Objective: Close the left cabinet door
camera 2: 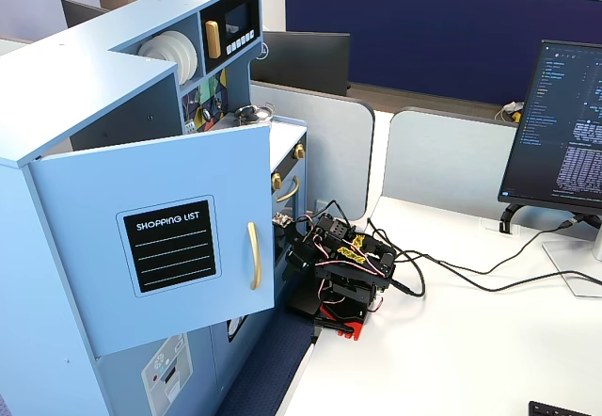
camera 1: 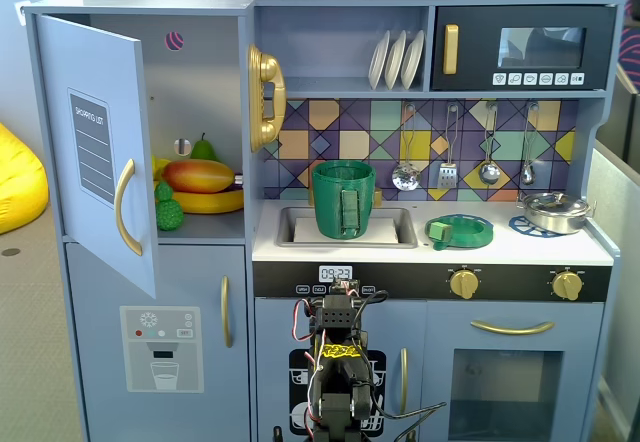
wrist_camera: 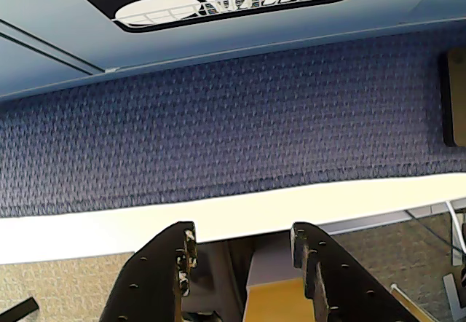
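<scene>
Fixed views: left cabinet door [camera 2: 155, 247] ajar, panel reads "SHOPPING LIST", hand [wrist_camera: 244, 245] parted, empty.

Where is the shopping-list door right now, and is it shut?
The left cabinet door stands swung open at the upper left of a fixed view, exposing the toy fruit shelf; the folded arm sits low, well clear of it.

1. Left cabinet door [camera 1: 95, 152]: light blue, with a black "SHOPPING LIST" panel and a gold handle
2. Backsplash [camera 1: 350, 142]: multicoloured geometric tiles
3. Pot [camera 1: 343, 199]: green
4. Gripper [wrist_camera: 242, 253]: black
5. Mat [wrist_camera: 218, 125]: dark blue, woven texture
6. Microwave door [camera 1: 522, 47]: black
</scene>
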Action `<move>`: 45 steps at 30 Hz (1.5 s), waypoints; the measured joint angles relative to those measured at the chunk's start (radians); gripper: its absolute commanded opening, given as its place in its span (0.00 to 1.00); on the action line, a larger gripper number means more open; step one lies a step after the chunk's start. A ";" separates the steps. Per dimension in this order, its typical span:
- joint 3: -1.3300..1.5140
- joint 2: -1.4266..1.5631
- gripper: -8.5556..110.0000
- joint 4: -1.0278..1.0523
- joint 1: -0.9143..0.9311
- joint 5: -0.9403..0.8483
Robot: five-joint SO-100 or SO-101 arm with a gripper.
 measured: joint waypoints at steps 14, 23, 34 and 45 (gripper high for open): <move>0.000 0.002 0.07 0.000 0.003 0.097; 0.015 -0.002 0.07 -0.058 -0.187 0.166; -0.127 0.005 0.07 -0.391 -0.515 0.089; -0.387 0.040 0.07 -0.526 -0.868 -0.170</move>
